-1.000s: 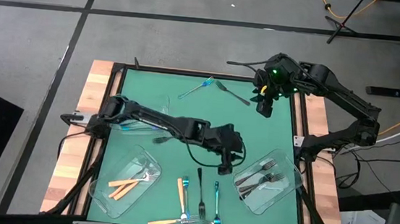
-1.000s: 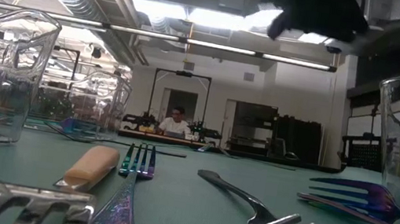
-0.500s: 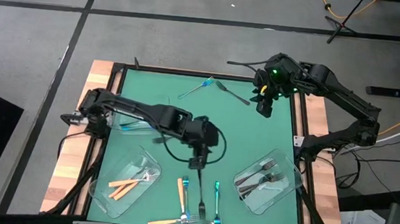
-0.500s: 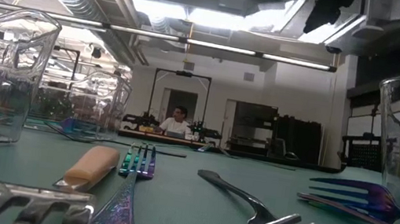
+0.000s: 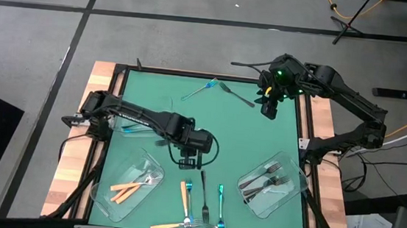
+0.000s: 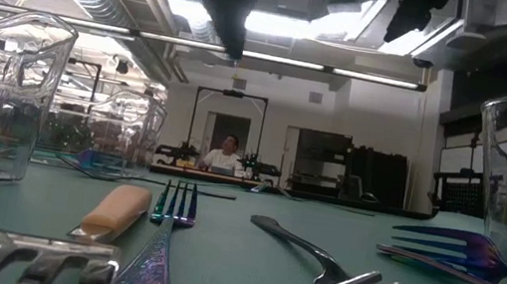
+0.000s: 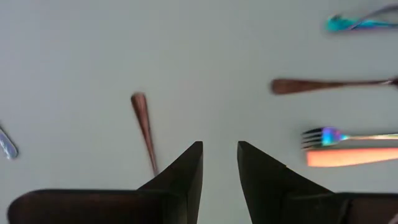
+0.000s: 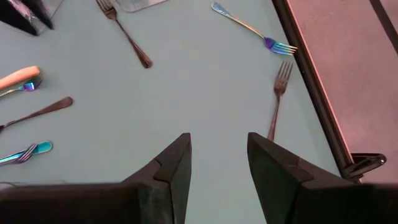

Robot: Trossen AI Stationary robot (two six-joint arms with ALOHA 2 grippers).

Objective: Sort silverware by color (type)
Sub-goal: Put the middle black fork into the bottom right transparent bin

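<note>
Several forks lie flat on the green mat. Near the front edge are an orange fork (image 5: 184, 196), a blue fork (image 5: 220, 204) and a dark fork (image 5: 203, 191). My left gripper (image 5: 191, 159) hangs open above the mat just beyond them, pointing steeply down with nothing between its fingers (image 7: 186, 171). A dark fork handle (image 7: 144, 124) lies beside it. At the far right my right gripper (image 5: 269, 106) waits open (image 8: 219, 149) above the mat. A blue fork (image 5: 202, 89) and a dark fork (image 5: 239, 96) lie just left of it.
A clear tray (image 5: 125, 185) at the near left holds orange forks. A clear tray (image 5: 271, 183) at the near right holds dark forks. A third clear tray (image 5: 140, 125) lies under my left arm. Two more orange forks (image 5: 168, 227) lie at the front edge.
My left gripper has swung from beside the near right tray toward the table's left edge, to the middle of the mat. It has tipped from a shallow slant to point steeply down. Its fingers stay open. No fork has moved.
</note>
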